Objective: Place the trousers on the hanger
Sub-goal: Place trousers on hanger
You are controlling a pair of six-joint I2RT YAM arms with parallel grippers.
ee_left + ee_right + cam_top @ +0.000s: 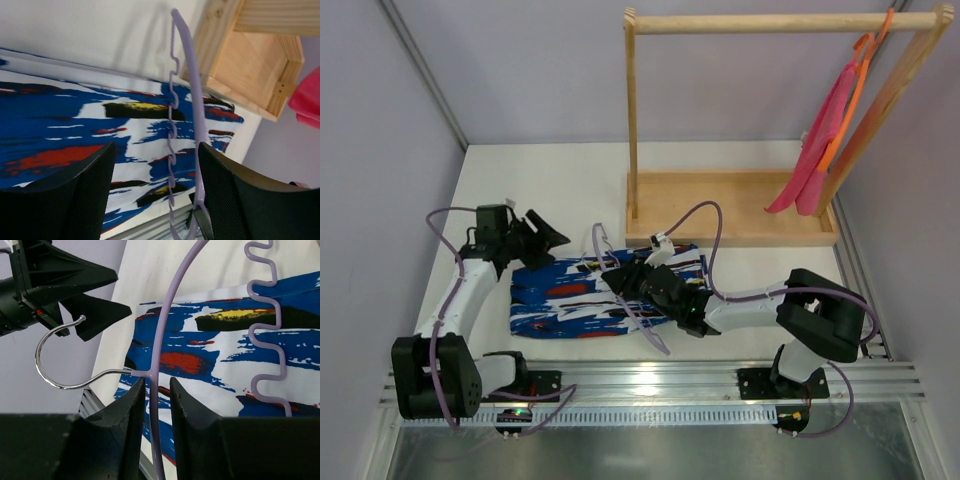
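Trousers (570, 300) lie folded flat on the bench (550, 180), between the two arms and just in front of the wooden rack's tray (720, 190). The cloth is soft, limp and light. Pinched at one point it will sag and trail. It is better taken at a folded edge, all layers together, then drawn over the bar.

Hanger (151, 373) sits over the trousers. It is thin plastic, springy, and I judge it apt to twist under load. Its zigzag lower bar (283, 355) shows bare against the print, so the trousers are not on it yet.

Right hand (156, 385): fingers straddle the hanger's upper arm near its top, jaws a little parted. It looks a loose hold rather than a pinch, though the angle is poor.

Left hand (156, 150): spread wide, nothing in it, near the trousers' left edge.

Tray: the tails of a pink-red cloth (825, 130), hung from the rail (770, 22), reach down into it.
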